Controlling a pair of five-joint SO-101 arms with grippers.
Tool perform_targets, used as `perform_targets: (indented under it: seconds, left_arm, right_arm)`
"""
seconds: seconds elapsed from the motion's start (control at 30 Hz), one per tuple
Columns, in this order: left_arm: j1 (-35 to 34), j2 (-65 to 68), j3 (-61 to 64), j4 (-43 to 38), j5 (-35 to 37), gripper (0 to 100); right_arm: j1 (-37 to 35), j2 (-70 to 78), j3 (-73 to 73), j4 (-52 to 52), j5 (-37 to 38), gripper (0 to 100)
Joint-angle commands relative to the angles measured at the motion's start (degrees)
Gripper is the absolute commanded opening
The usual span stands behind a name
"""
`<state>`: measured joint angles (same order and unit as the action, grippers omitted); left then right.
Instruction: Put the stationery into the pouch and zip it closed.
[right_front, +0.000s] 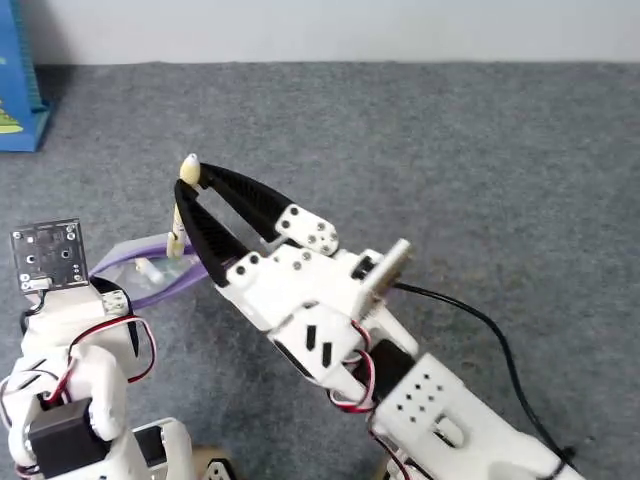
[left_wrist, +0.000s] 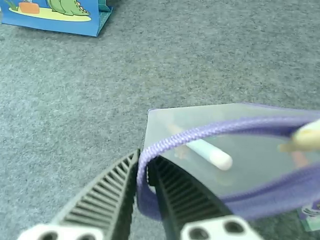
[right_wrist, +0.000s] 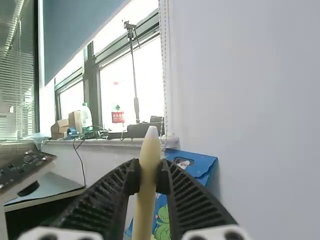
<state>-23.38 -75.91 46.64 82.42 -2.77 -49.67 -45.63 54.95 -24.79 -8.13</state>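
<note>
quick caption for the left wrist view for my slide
Left gripper pinches the translucent pouch by its purple zip edge, a white stick inside.

A table (right_front: 480, 150) covered in grey, felt-like cloth carries everything. On it lies a pouch (right_front: 150, 275) of clear plastic with a purple zip edge. In the left wrist view the pouch (left_wrist: 200, 130) has its clear side flat on the cloth (left_wrist: 75, 100), one square corner showing, while the purple zip edge arches up off it. A blue box (right_front: 15, 90) stands on the cloth well apart from the pouch, beyond it and to its left, against the far edge of the table. The box (left_wrist: 55, 15) has a green cartoon dinosaur on its face. To the right of the pouch and beyond it, the grey cloth runs on to a pale wall (right_front: 350, 30).
</note>
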Motion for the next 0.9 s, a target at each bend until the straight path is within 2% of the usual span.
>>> perform_targets:
  seconds: [0.0,0.23,0.33,0.43,0.53,0.73,0.87]
  left_arm:
    - [-0.35,-0.09,-0.13,-0.26,0.35,1]
    - [-0.18,-0.09,-0.22,-0.18,0.35,1]
    - [-0.18,-0.09,-0.22,-0.18,0.35,1]
    - [-0.18,-0.09,-0.22,-0.18,0.35,1]
    - [-0.35,-0.09,-0.22,-0.18,0.35,1]
    - [-0.35,-0.09,-0.22,-0.26,0.35,1]
    - [-0.18,-0.09,-0.22,-0.26,0.44,1]
  right_arm:
    - [2.33,4.70,-0.44,-3.91,0.00,0.8]
    - [3.03,11.30,4.92,-6.20,0.00,2.4]
    - [3.03,11.38,7.12,-5.32,0.70,12.9]
    - [0.75,9.63,7.38,1.45,3.25,21.8]
    - [-1.36,4.35,7.30,8.31,3.52,19.7]
    - [-1.10,-12.18,7.03,25.80,3.16,14.7]
    - [-2.15,-19.30,7.03,32.13,1.49,7.4]
